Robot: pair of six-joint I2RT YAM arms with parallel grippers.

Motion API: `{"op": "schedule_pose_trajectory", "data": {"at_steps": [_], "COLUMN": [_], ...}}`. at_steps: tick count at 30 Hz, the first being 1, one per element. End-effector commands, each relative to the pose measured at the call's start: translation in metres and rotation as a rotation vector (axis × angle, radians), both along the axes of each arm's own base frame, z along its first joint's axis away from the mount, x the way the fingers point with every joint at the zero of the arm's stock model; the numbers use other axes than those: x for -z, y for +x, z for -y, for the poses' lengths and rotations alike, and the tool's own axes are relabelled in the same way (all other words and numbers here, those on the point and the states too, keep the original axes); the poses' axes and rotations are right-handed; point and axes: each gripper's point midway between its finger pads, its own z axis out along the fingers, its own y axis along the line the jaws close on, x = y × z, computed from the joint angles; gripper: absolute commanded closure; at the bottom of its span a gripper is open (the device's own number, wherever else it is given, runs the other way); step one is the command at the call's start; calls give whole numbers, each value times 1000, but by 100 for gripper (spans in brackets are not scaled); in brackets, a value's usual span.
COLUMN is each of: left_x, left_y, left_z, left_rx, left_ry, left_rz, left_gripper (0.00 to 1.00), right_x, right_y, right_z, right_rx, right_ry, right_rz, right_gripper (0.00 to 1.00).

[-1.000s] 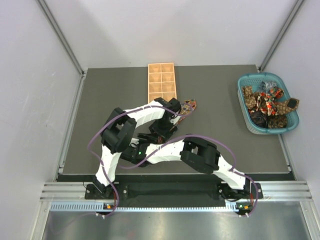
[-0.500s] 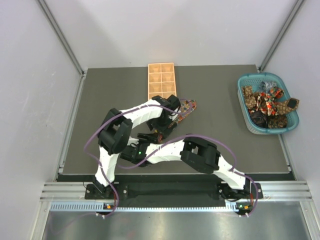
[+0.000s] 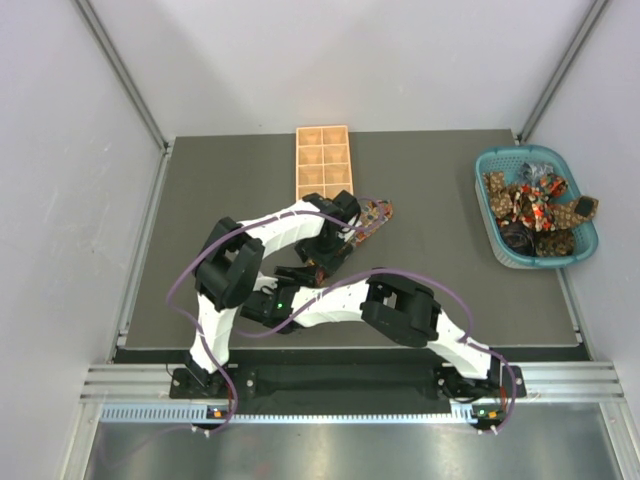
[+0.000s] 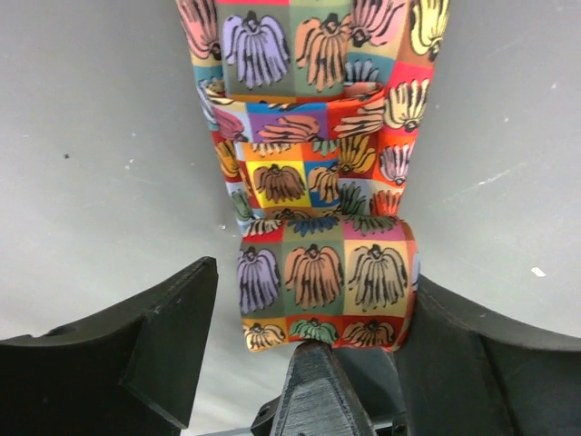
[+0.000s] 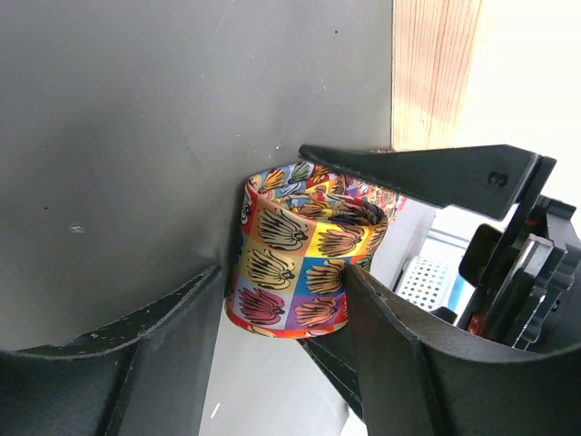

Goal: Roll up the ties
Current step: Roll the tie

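Partly rolled tie [image 5: 290, 272] sits gripped between right fingers [image 5: 408, 363].

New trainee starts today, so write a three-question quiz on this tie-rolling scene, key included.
1. Multiple choice: the spare ties lie A. in the basket B. draped over an arm C. stacked on the floor.
2. True or false: the tie on the table is rolled up all the way.
3. Short answer: what sits between the right tool's fingers?

Key
1. A.
2. False: a flat length runs on beyond the roll.
3. The roll.
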Motion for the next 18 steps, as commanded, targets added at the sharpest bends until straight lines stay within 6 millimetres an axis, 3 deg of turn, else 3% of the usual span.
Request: {"op": "schedule_pose_trajectory", "data": {"at_steps": [1, 4, 8, 13, 18], "left_x": [2, 5, 14, 29, 33], "left_y": [1, -6, -24, -41, -48], "left_z": [5, 2, -7, -16, -11], "left_rx": [-6, -1, 2, 12, 6], "left_ry": [-27, -14, 37, 96, 84], "left_rz": [1, -40, -138, -249, -308], "left_gripper": [32, 43, 46, 47, 46], "right_x": [-6, -8, -12, -14, 4], "right_y": [-3, 0, 5, 10, 10], "right_z": [-10, -7, -5, 0, 5], "right_rx": [-10, 0, 16, 33, 57], "right_ry": [85, 84, 90, 78, 98], "right_rz": [-45, -34, -15, 5, -70], "right_gripper": [43, 42, 41, 37, 38]}}
